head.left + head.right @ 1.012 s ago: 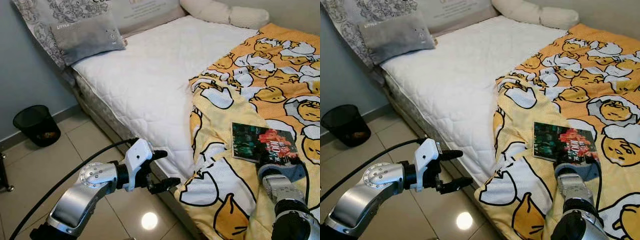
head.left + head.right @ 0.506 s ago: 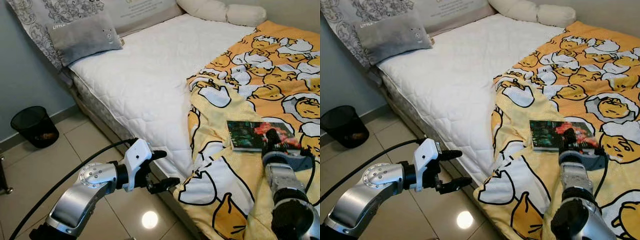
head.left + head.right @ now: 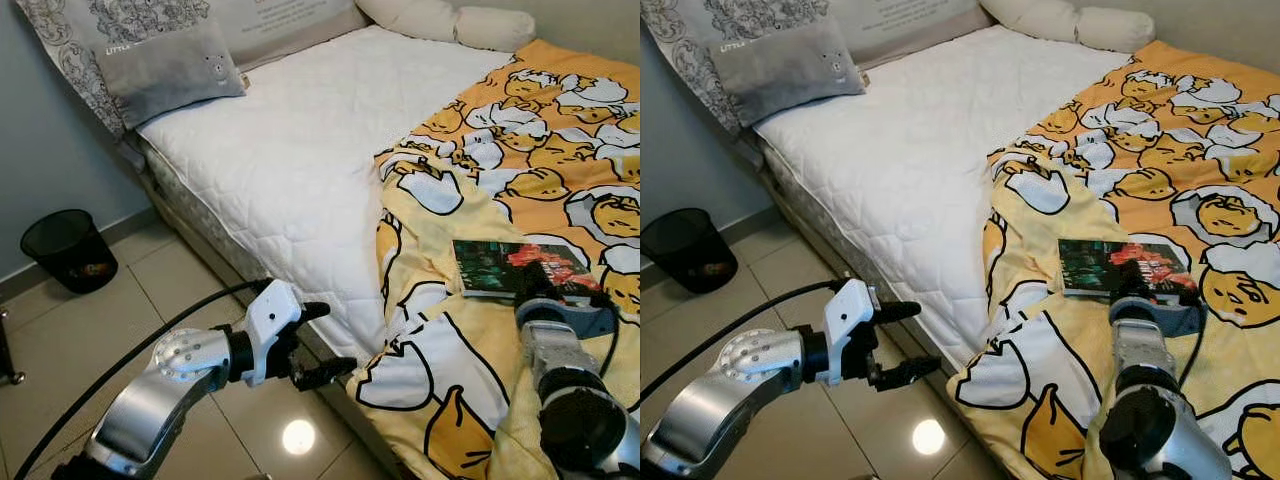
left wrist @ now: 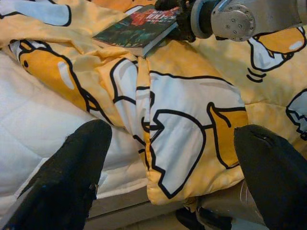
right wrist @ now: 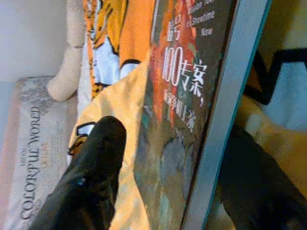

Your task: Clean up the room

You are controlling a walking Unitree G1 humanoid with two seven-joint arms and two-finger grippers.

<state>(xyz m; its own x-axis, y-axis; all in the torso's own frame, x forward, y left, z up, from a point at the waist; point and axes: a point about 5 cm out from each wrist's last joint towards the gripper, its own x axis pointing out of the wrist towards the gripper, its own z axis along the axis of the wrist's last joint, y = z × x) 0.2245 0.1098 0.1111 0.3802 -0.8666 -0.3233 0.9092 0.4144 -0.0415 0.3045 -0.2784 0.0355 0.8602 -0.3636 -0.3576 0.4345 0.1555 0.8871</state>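
Right hand point(image 3: 545, 283) closed in | book point(image 5: 192, 110) between fingers point(image 5: 93, 177)

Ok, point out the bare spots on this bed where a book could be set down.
Free: the white quilted mattress between the grey pillow and the yellow duck-print blanket. Crowded: the blanket's near corner, where the right gripper meets the dark paperback book.

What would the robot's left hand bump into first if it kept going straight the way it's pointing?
Probably the hanging fold of the yellow cartoon blanket at the bed's edge. The open left hand points straight at it, with the book farther along, though depth is hard to judge.
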